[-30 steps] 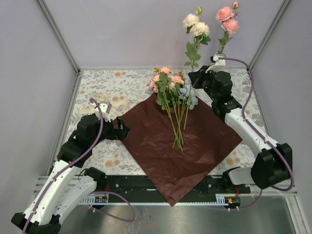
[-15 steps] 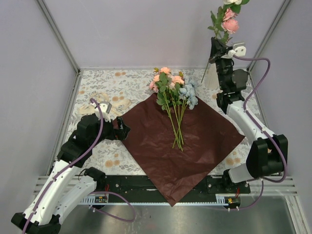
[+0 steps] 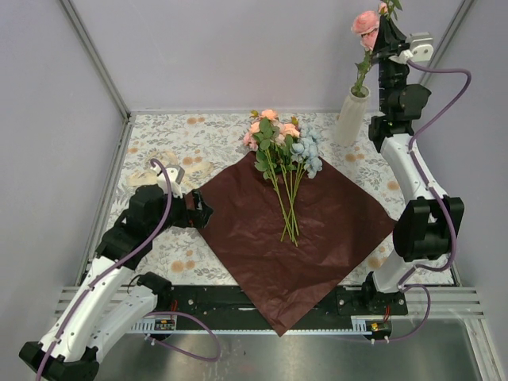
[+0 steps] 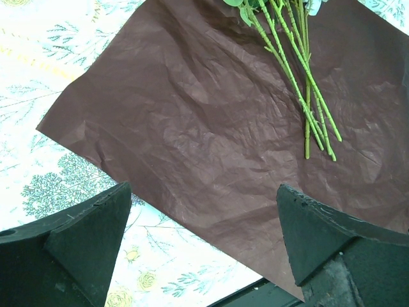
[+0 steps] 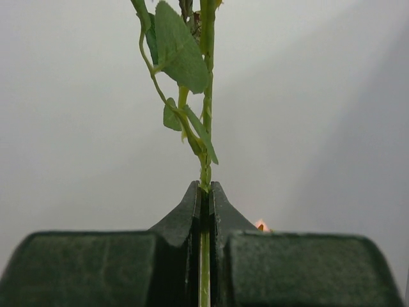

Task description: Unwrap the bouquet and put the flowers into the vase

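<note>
— Where do we find the right gripper (image 3: 386,22)?
— High at the back right, above the vase (image 3: 352,117). From its wrist camera we see the jaws pressed tight on a thin green stem (image 5: 207,109), which runs straight up between them and carries a few leaves. In the top view the frame edge cuts off the head of that stem, so we cannot name its colour.
— And the vase?
— It stands upright on the cloth (image 3: 175,131), near the back right corner. We see a pink rose (image 3: 366,21) above it, with a stalk that slants down to the rim.
— The other flowers (image 3: 279,143)?
— They lie on the paper (image 3: 302,238), heads toward the back, with the stalks bunched and pointing toward us. The paper is spread flat as a diamond in the middle of the cloth, and its near corner reaches over the front rail (image 3: 214,298).
— What do we say of the left gripper (image 3: 205,213)?
— It hovers above the paper's left corner with its fingers spread wide and nothing between them. Through its camera we look down on creased paper and the stalk ends.
</note>
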